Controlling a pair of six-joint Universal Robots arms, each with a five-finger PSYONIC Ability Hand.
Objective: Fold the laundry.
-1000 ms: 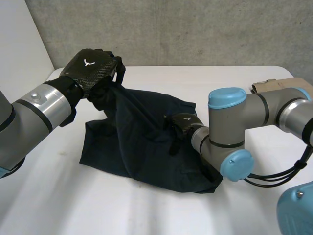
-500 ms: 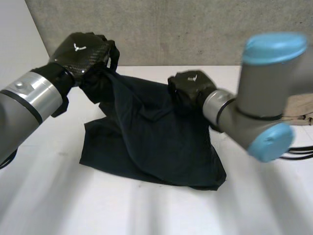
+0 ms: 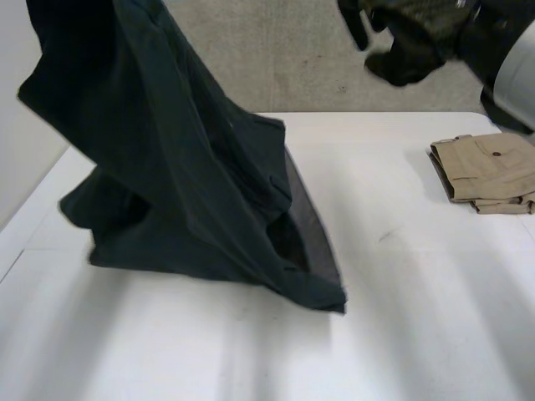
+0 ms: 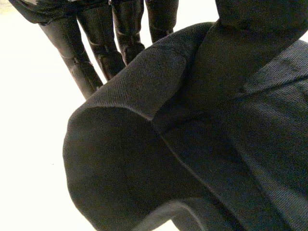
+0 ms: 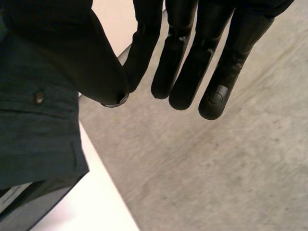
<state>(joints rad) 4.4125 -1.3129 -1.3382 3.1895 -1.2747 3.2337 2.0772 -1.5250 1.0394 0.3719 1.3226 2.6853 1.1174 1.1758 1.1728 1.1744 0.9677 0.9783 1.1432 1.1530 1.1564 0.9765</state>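
White table [image 3: 435, 334], concrete wall behind. Garment [image 3: 184, 192] hangs at left, hem resting on table. Left hand [image 4: 103, 43] pinches its top. Right hand [image 5: 192, 57] high at far right, fingers straight, empty. Cloth looks soft, light and floppy; best grabbed at a free corner.

No legible text, label, number or sign; dark garment [image 3: 184, 184], folded tan garment [image 3: 489, 171] both unmarked.

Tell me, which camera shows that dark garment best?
The head view: most of the dark garment, top raised high, lower end on the white table. The left wrist view shows a close fold beside the left hand; the right wrist view, a buttoned part beside the right hand.
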